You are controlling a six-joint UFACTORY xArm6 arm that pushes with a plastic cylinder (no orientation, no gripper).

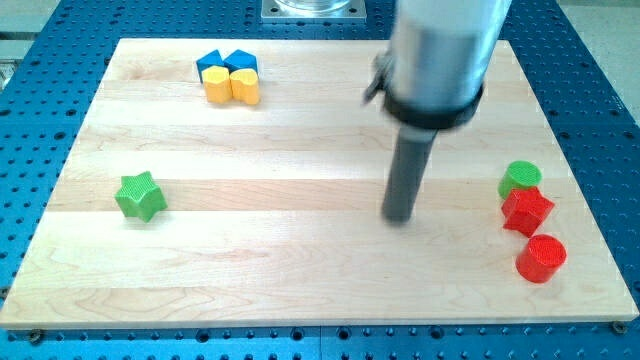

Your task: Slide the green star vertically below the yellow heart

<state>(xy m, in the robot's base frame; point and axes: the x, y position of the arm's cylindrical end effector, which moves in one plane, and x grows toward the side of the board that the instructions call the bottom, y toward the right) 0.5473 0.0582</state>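
Observation:
The green star [140, 196] lies on the wooden board at the view's left. The yellow heart [245, 86] sits near the view's top left, touching a yellow block [218, 86] on its left, with a blue block [209, 63] and a blue block [241, 61] just above them. My tip [399, 218] rests on the board right of centre, far to the right of the green star and well below and right of the yellow heart. It touches no block.
At the view's right a green cylinder [521, 178], a red star [527, 210] and a red cylinder [541, 258] stand in a close column. The wooden board [300, 280] lies on a blue perforated table. The arm's grey body rises from the tip toward the view's top.

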